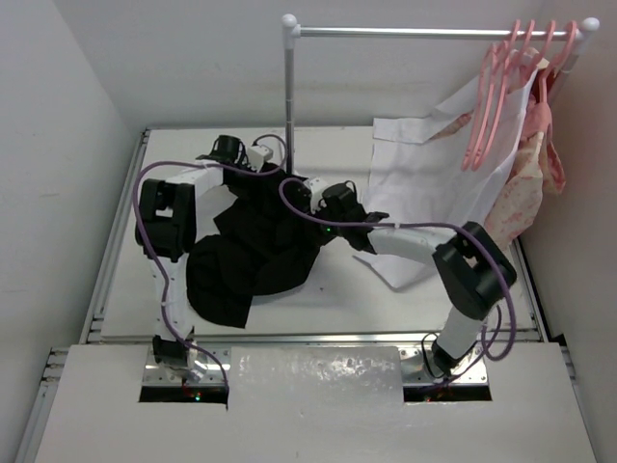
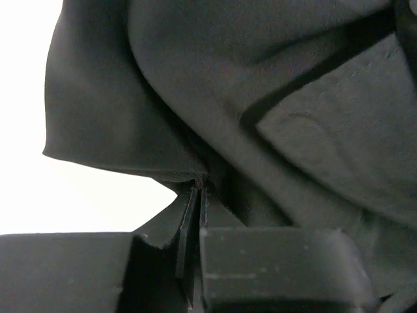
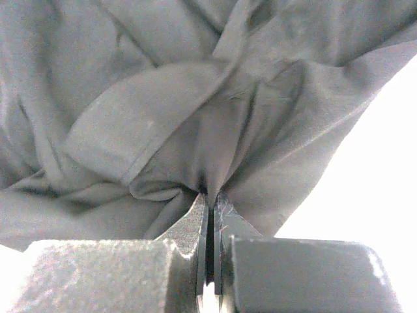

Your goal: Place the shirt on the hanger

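The left gripper (image 2: 199, 188) and right gripper (image 3: 210, 197) each pinch the limp black fabric shirt (image 1: 255, 256), well left of the slim light-pink plastic hanger (image 1: 479, 121): best lifted evenly.

For you, open worktop (image 1: 337, 294) lies on the near side of the black shirt (image 1: 241, 270), room to pass low there, upright rack pole (image 1: 289, 96) stands just behind the heap, white shirt (image 1: 424, 178) and pink hangers (image 1: 482, 108) hang across the far right corner.
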Action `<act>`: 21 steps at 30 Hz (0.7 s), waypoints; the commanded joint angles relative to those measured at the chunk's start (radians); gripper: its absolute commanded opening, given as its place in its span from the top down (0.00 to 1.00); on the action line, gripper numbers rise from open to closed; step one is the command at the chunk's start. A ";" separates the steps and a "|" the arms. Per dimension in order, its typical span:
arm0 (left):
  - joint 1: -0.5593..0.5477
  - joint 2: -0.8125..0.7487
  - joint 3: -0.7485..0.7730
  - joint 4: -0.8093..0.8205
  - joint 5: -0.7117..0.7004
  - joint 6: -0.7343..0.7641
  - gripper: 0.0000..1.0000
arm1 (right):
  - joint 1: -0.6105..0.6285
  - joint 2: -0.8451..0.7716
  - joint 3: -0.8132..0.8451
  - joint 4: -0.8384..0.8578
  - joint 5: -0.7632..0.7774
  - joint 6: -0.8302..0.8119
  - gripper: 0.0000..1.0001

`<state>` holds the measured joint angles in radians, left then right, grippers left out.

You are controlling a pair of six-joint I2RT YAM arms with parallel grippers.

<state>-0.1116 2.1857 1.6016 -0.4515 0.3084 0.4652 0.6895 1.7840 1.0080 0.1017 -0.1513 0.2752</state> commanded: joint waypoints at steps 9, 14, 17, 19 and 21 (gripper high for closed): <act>0.168 -0.551 -0.036 -0.035 0.092 -0.034 1.00 | -0.110 -0.406 -0.135 0.021 0.007 -0.116 1.00; 0.173 -0.730 0.027 -0.191 0.084 0.041 1.00 | -0.110 -0.536 -0.222 0.087 -0.085 -0.113 1.00; 0.173 -0.825 0.024 -0.275 0.052 0.082 1.00 | -0.110 -0.607 -0.301 0.072 -0.045 -0.103 1.00; 0.173 -0.888 -0.021 -0.303 0.009 0.105 1.00 | -0.116 -0.624 -0.353 -0.001 0.051 -0.091 1.00; 0.173 -0.946 -0.110 -0.308 -0.072 0.128 1.00 | -0.136 -0.621 -0.394 -0.096 0.140 -0.041 0.85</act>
<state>0.0597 1.2648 1.5902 -0.6521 0.3416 0.5323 0.5743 1.1622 0.6670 0.1139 -0.1410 0.1967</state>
